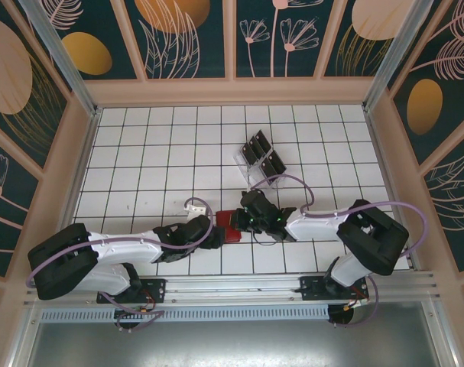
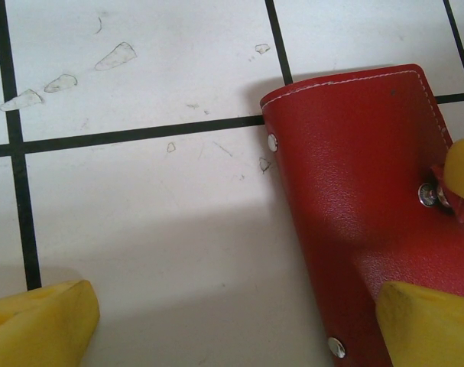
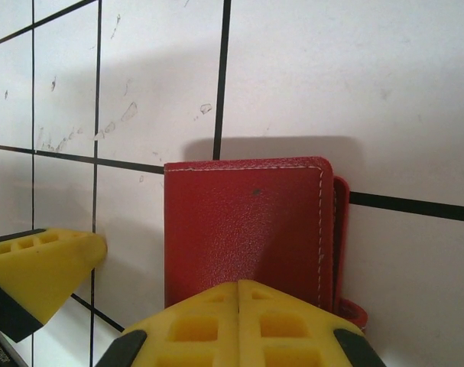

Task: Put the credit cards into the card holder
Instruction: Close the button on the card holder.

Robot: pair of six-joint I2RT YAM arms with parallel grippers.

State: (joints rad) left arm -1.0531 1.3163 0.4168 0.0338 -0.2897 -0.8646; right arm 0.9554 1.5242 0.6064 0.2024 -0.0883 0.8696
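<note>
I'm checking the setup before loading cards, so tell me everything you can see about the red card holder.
The card holder is a small red wallet of leather-like grain with white edge stitching and metal rivets. It lies flat and folded shut on the white gridded table, outer face up. The right end effector, fingers shut, sits at one edge; the left end effector stands open, one finger above its side.

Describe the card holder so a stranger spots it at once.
On the white gridded table, look by the near edge, at the middle. The card holder lies there, a small folded wallet with white stitching and metal studs. It is the only red thing; the clear rack behind holds black cards.
</note>
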